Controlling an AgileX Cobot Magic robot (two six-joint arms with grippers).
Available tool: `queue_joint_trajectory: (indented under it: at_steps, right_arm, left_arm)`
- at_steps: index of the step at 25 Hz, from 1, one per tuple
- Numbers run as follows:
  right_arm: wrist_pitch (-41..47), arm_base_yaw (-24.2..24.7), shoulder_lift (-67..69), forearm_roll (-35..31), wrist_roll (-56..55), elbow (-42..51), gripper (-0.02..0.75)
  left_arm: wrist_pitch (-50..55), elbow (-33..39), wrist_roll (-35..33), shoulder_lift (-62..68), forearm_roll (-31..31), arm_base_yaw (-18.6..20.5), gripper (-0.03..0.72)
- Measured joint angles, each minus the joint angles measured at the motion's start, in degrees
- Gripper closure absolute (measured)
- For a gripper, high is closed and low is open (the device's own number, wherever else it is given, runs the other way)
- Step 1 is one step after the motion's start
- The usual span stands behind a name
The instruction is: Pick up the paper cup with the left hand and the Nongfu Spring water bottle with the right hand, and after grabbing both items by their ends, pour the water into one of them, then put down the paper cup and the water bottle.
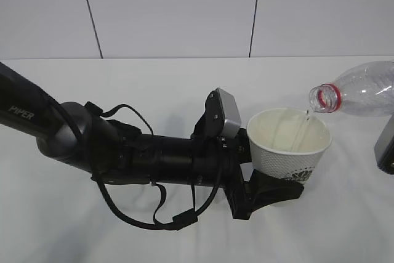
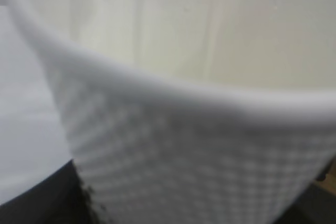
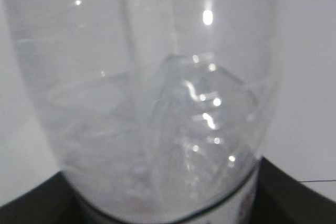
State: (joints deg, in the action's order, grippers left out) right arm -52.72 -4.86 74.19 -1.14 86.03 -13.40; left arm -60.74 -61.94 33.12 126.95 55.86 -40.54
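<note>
Paper cup [image 1: 288, 146] sits upright in the left gripper [image 1: 271, 183], held above the white counter [image 1: 184, 90] at the right of centre in the exterior view. I read the black jaws as closed around the cup's lower part, with the arm [image 1: 92, 146] reaching in from the left. Printed logo shows low on the cup wall, partly cut off by the jaw.

Nongfu Spring water bottle [image 1: 360, 90] enters from the right edge, tilted with its open mouth down and to the left, red neck ring just above the cup's far rim. A thin stream of water [image 1: 300, 130] runs from the mouth into the cup. Only a dark corner of the right arm [image 1: 385, 146] shows below the bottle (its jaws are out of this frame).

Left wrist view: cup [image 2: 199, 145] fills the frame, blurred, rolled rim and dimpled outer wall nearest the lens, pale inner wall behind. A dark jaw edge sits against its lower left.

Right wrist view: bottle [image 3: 147, 103] fills the frame, clear wall with highlights and water pooled inside. Dark parts of the right gripper [image 3: 168, 208] flank its base at both lower corners, so I log it as clamped on the bottle's end.
</note>
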Motion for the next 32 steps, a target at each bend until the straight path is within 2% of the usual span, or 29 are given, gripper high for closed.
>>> queue_joint_trajectory:
  at_steps: [32]
  right_arm:
    - [0.0, 0.0, 0.0, 0.0, 1.36, 0.0, 0.265]
  left_arm:
    - [0.0, 0.0, 0.0, 0.0, 0.0, 0.0, 0.146]
